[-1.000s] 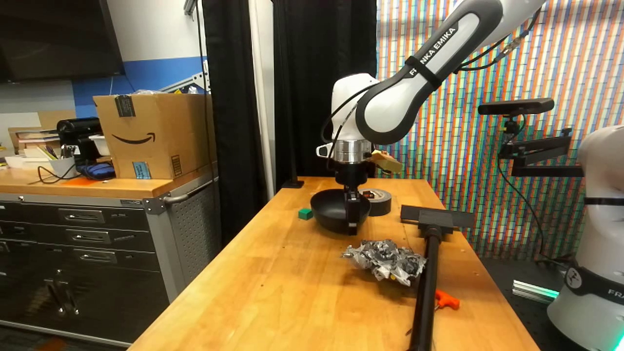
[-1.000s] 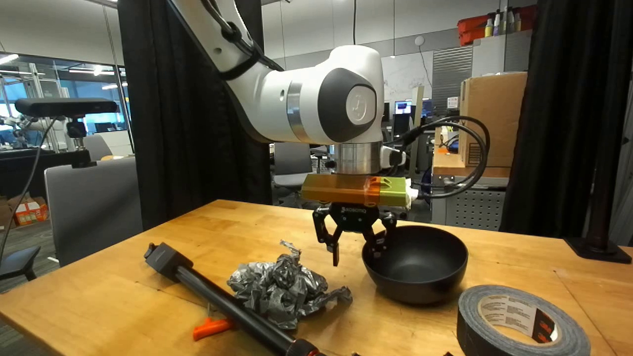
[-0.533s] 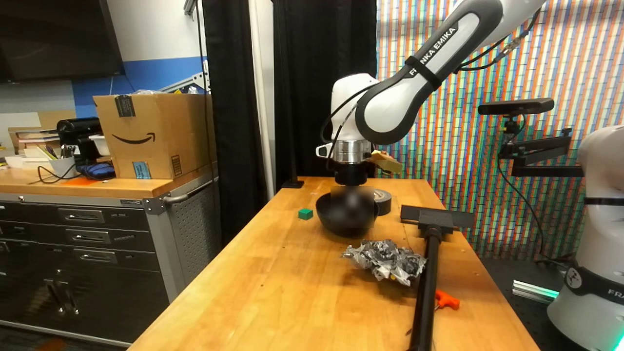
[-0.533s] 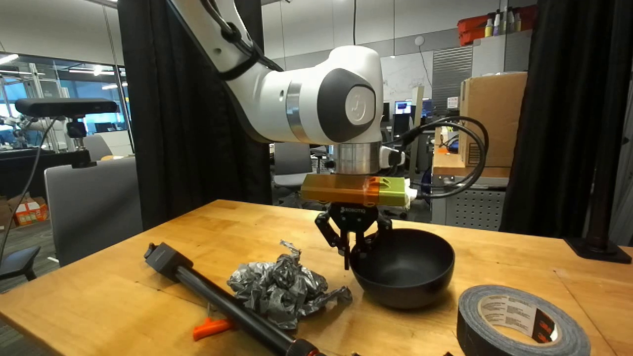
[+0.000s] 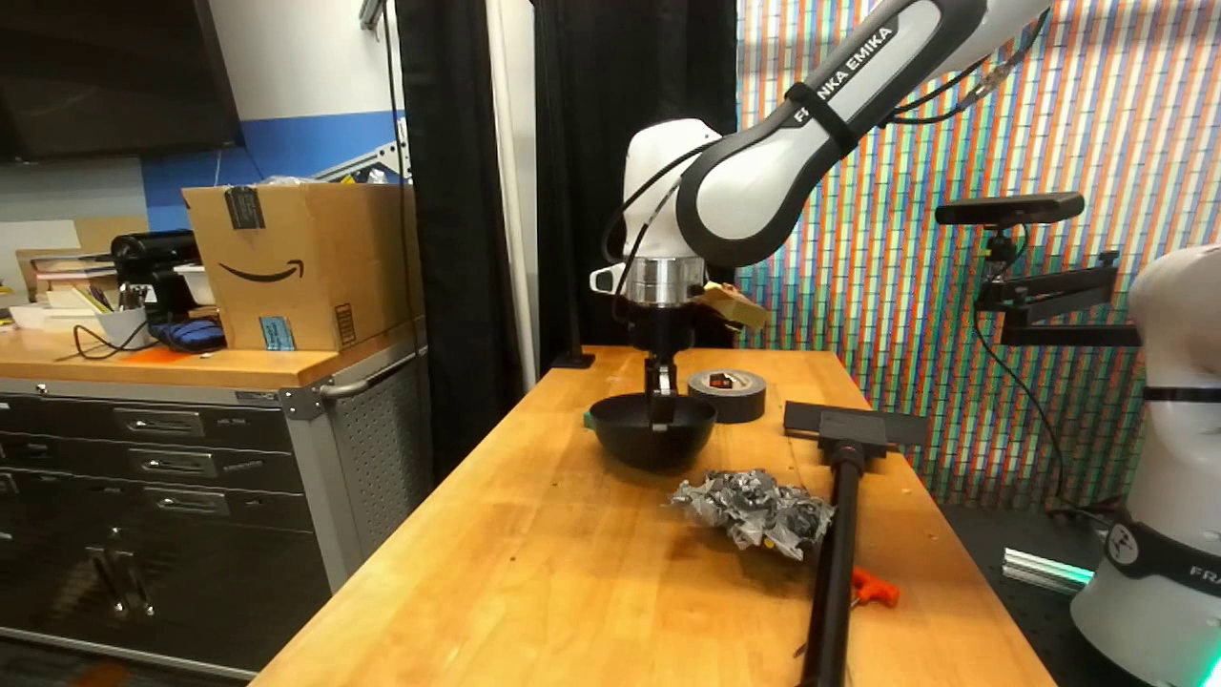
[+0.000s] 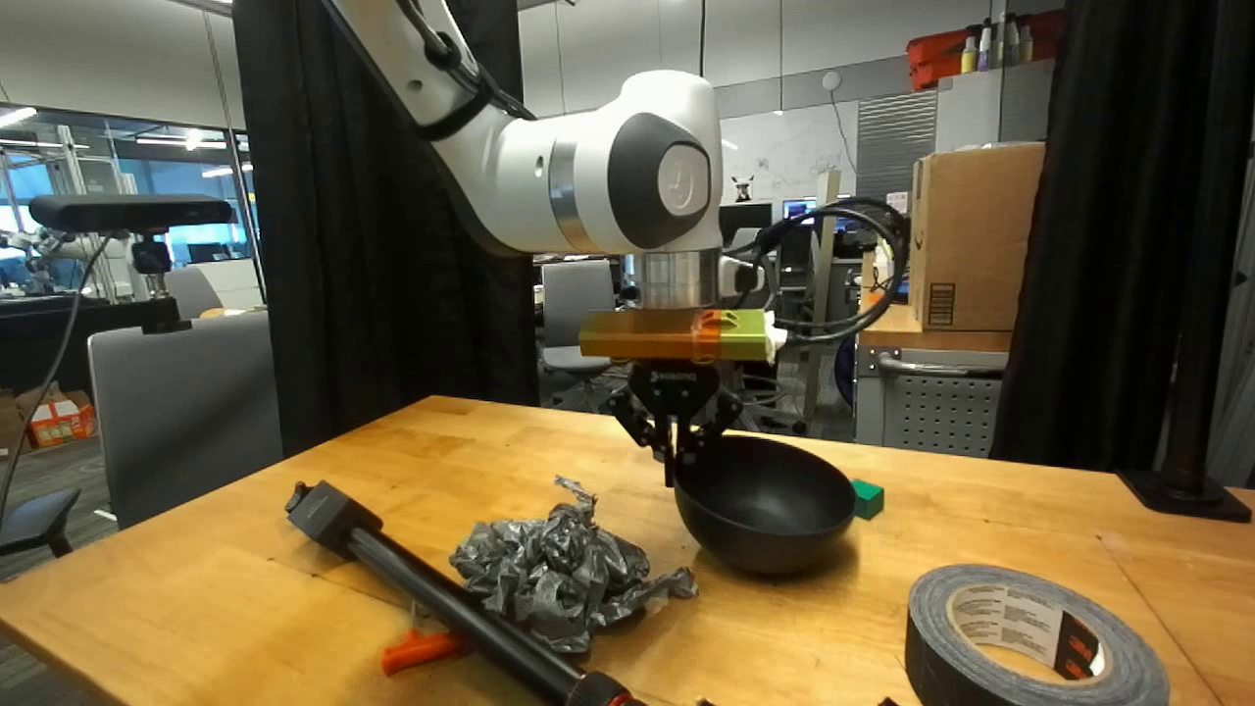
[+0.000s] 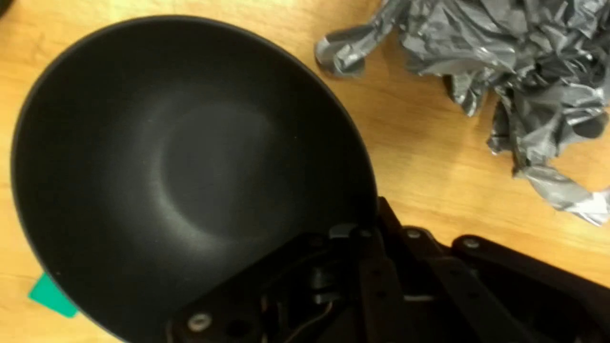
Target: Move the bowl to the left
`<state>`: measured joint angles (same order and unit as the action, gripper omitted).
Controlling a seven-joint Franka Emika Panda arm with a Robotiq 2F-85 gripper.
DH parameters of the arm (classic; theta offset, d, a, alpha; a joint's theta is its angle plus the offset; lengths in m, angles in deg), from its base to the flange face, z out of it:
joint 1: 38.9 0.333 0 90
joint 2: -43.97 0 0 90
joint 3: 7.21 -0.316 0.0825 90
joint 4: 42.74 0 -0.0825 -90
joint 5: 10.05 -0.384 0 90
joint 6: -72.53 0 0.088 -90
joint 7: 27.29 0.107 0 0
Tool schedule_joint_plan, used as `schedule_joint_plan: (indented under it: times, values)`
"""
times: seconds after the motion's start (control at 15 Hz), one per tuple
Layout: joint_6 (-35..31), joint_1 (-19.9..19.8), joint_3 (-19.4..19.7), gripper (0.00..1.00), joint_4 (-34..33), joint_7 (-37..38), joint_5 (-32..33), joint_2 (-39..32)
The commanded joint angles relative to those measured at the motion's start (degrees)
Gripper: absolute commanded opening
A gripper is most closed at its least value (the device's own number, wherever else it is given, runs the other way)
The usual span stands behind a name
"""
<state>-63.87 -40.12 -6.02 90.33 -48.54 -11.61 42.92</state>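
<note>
The black bowl is in all three views, and in an exterior view the bowl partly covers a green block. My gripper is shut on the bowl's near rim, one finger inside the wall and one outside. From the wrist, the gripper pinches the edge of the bowl at its lower right, and the inside of the bowl holds nothing. It tilts, with the gripped side a bit higher. A shadow lies under it; whether its base still touches the table I cannot tell.
Crumpled silvery foil lies close to the bowl on the gripper's side. A tape roll and the green block stand nearby. Beyond the foil lie a long black pole and an orange handle.
The jaws have come together on the bowl's rim. Gripper and bowl have then shifted left in both exterior views, with the gripper rising. The green block has become partly covered in one of them.
</note>
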Motion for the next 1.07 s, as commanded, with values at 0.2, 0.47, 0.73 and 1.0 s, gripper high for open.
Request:
schedule_joint_plan:
  times: [0.2, 0.47, 0.73, 1.0]
  values:
    - [4.5, 5.9, -6.4, 0.04, -9.4, 2.6, 3.5, -7.4]
    - [7.8, 8.5, -9.0, 0.05, -14.2, 3.7, 6.4, -11.6]
    - [11.7, 10.9, -11.3, 0.05, -18.8, 4.4, 8.4, -14.5]
    - [15.4, 14.4, -14.3, 0.05, -25.5, 5.2, 9.6, -18.8]
